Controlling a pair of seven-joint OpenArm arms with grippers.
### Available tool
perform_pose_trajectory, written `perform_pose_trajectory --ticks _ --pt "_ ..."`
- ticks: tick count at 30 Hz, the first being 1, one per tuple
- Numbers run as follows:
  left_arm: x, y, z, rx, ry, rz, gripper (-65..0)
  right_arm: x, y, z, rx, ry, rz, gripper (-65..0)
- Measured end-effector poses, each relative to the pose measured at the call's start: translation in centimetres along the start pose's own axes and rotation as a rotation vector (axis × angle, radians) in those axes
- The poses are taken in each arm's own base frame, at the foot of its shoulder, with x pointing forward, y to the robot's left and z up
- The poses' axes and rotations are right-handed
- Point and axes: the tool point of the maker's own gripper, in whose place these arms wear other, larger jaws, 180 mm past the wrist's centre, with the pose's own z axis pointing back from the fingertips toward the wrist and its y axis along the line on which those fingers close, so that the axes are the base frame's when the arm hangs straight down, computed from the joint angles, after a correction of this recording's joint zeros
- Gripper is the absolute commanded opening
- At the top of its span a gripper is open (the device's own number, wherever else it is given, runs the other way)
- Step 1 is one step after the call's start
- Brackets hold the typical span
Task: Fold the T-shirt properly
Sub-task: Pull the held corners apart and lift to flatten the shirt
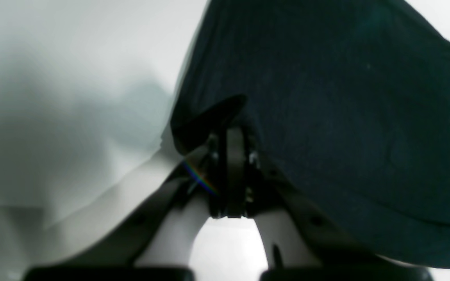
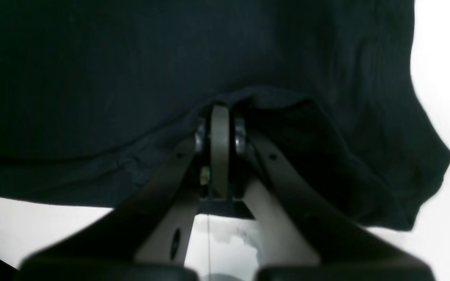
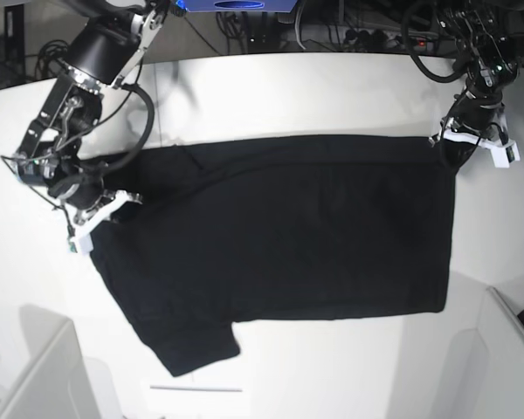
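Base view shows the T-shirt (image 3: pixel 288 236) spread across the white bench (image 3: pixel 314 87), a broad slab of plain black cloth, matte and soft, with one short sleeve jutting toward the near edge as a blunt, rounded flap. Its far hem runs nearly straight, and the side under the left arm falls as a clean vertical edge. No print shows on the upward face.

At the far corner on that side, the left pincer (image 3: pixel 455 144) has its jaws closed on the cloth. From the left wrist camera the left pincer's dark, narrow fingers (image 1: pixel 231 156) meet around a small folded lip of fabric, which curls up over them like a tongue; the weave beyond looks fine and faintly ribbed, though the picture is blurred and it may only be camera grain.

On the other side, the right pincer (image 3: pixel 100 205) is likewise closed on the shirt's edge, near the shoulder. The right wrist camera shows its pale, tan-grey fingers (image 2: pixel 220 144) pinched together with a bunched ridge of black cloth gathered over their tips. Soft creases fan out from that pinch, and the sleeve hangs off to one side in a loose, wavy outline against the bright bench surface.
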Motion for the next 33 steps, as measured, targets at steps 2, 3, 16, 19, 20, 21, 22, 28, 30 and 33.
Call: perform_pose_trajectory --ticks 2,3,16,19,20,21,22,28,30,33 --pt "-0.4 0.6 -0.4 0.02 0.012 0.031 -65.0 0.4 0.1 -0.4 0.009 -0.007 -0.006 -65.0" --pt "-0.7 0.9 -0.6 0.028 0.021 0.044 -65.0 0.8 0.1 -0.5 0.013 -0.023 -0.01 -65.0" --pt "-1.1 1.5 -1.8 0.047 0.037 0.103 -65.0 1.9 0.3 -1.7 0.026 -0.053 0.041 -65.0" --pt "-0.5 1.2 -2.0 0.039 0.025 0.103 -65.0 2.2 0.3 -1.7 0.028 -0.06 0.042 -65.0" --pt "-0.4 1.1 -2.1 0.037 0.02 0.104 -65.0 2.5 0.4 -1.7 0.029 -0.068 0.044 -65.0" --pt "-0.2 1.0 -2.2 0.037 0.018 0.103 -65.0 2.7 0.4 -1.7 0.029 -0.074 0.044 -65.0" --pt "-0.1 1.0 -2.2 0.035 0.014 0.103 -65.0 2.8 0.4 -1.7 0.028 -0.078 0.043 -65.0" --pt "0.4 0.6 -2.4 0.026 0.003 0.107 -65.0 1.9 0.3 -2.4 0.036 -0.045 0.025 -65.0" --pt "0.7 0.5 -2.5 0.022 -0.004 0.107 -65.0 1.6 0.2 -2.7 0.037 -0.041 0.018 -65.0" --pt "0.7 0.4 -2.5 0.021 -0.004 0.108 -65.0 1.9 0.2 -2.9 0.043 -0.061 0.009 -65.0"
